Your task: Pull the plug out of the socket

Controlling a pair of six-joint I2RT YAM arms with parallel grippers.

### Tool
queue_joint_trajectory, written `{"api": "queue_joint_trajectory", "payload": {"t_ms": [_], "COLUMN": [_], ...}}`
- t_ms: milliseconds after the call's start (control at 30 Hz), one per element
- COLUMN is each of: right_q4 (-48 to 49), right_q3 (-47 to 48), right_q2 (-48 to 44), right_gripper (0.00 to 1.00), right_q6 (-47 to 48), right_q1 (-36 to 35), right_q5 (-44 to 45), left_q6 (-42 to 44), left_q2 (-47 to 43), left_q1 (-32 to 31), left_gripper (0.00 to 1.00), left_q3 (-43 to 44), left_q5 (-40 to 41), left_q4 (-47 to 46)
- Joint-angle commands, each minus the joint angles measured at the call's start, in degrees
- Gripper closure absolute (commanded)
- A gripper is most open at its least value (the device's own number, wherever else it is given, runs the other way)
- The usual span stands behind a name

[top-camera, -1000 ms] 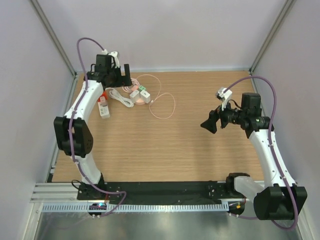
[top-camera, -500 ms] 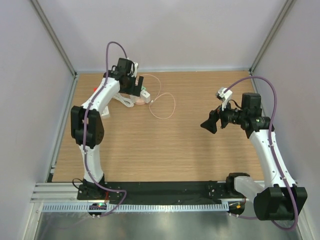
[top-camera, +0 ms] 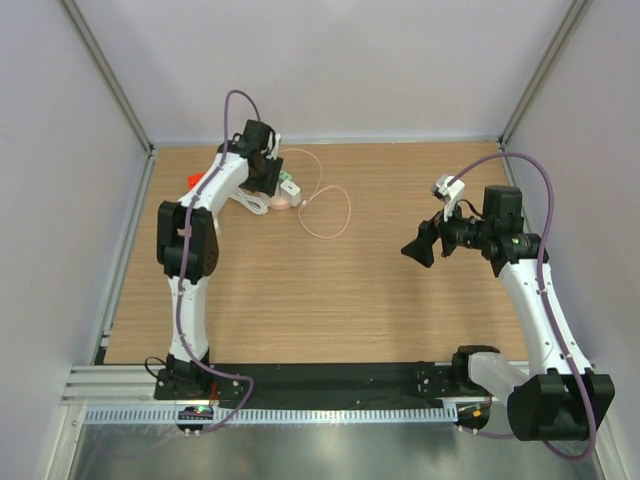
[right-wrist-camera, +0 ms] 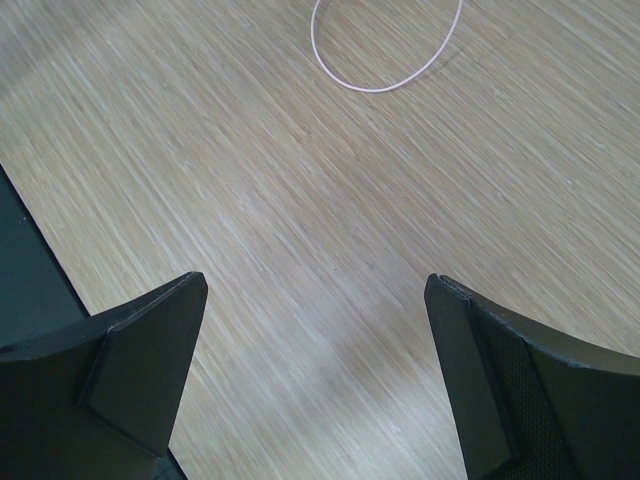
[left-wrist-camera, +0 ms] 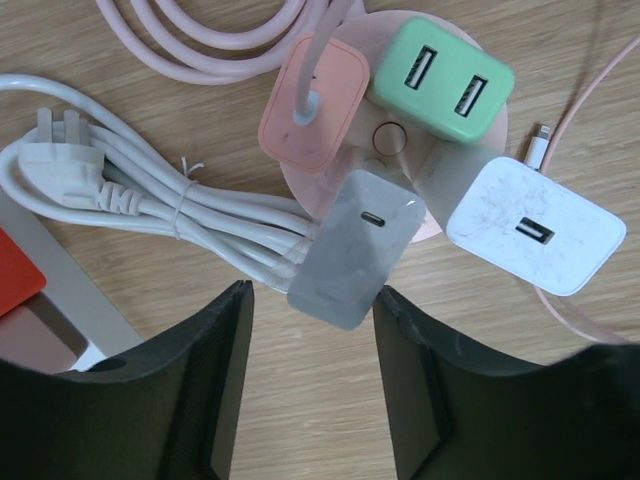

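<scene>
A round pink socket (left-wrist-camera: pixel 388 160) lies on the wooden table at the back left, with a pink plug (left-wrist-camera: pixel 315 105), a green plug (left-wrist-camera: pixel 443 80), a white plug (left-wrist-camera: pixel 535 228) and a grey plug (left-wrist-camera: pixel 360 240) stuck in it. My left gripper (left-wrist-camera: pixel 314 290) hangs right over the socket (top-camera: pixel 284 196). Its jaws are narrowed but still apart, and the grey plug's lower end sits between the fingertips with a gap on the left side. My right gripper (top-camera: pixel 415 247) hovers wide open over bare wood at mid right, holding nothing.
A tied bundle of white cable (left-wrist-camera: pixel 180 205) with a three-pin plug (left-wrist-camera: pixel 60 170) lies left of the socket. A red-and-white item (top-camera: pixel 195 180) sits further left. A thin pink cable loop (top-camera: pixel 330 210) trails right of the socket. Grey walls close in the table.
My left arm has come down lower above the socket, and its jaws have narrowed from wide open. The right arm has not moved.
</scene>
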State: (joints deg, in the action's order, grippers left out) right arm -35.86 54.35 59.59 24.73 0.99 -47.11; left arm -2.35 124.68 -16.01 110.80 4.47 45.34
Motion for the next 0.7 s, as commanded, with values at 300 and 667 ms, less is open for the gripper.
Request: {"api": "queue_joint_trajectory", "payload": {"t_ms": [300, 667], "right_q4": [0.44, 0.26], "right_q3": [0.59, 0.76], "right_q2": [-0.97, -1.15], "right_gripper": [0.00, 0.00], "right_q6": [0.84, 0.93], "right_q1": [0.24, 0.24], "right_q5": [-0.26, -0.17], "left_q6": [0.77, 2.09], "left_q2": [3.02, 4.08], "left_q1": [-1.39, -3.06], "left_gripper": [0.58, 0.59], "left_q3": [4.16, 2.22], "left_q5": [-1.22, 1.07], "left_q4": [-0.69, -2.98]}}
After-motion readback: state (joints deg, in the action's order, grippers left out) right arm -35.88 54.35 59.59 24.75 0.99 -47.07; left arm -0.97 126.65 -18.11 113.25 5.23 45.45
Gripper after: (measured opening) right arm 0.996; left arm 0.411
